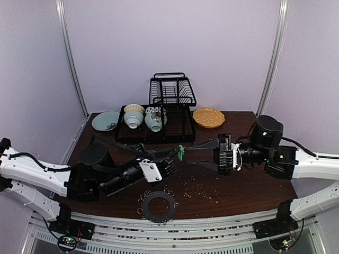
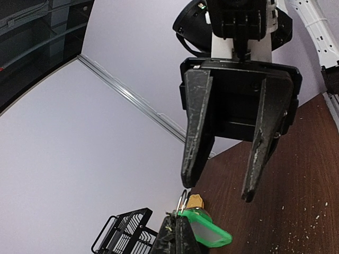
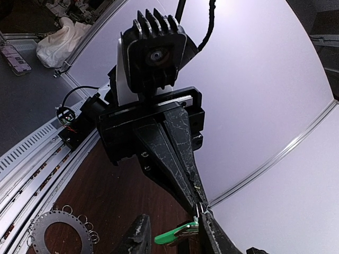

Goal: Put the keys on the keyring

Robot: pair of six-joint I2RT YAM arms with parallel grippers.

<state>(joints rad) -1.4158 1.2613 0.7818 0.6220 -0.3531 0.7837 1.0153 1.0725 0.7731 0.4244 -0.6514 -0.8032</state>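
left gripper (image 3: 197, 205) clenched at centre of the overhead frame, fingers pinched on the key (image 2: 209, 234), which is held up off the table (image 1: 238, 185); green head plain, blade largely hidden by the fingertips and hard to make out; right gripper (image 2: 218, 190) partly closed, facing the key from the right, fingertips at it; keyring (image 1: 169, 206) flat at lower centre, well apart from the key; cut off at lower left in the right wrist view; pale crumbs (image 1: 198, 188) scattered just right of it.

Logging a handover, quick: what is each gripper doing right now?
Left gripper: closed on the green key.
Right gripper: partly closed, fingertips at the key.
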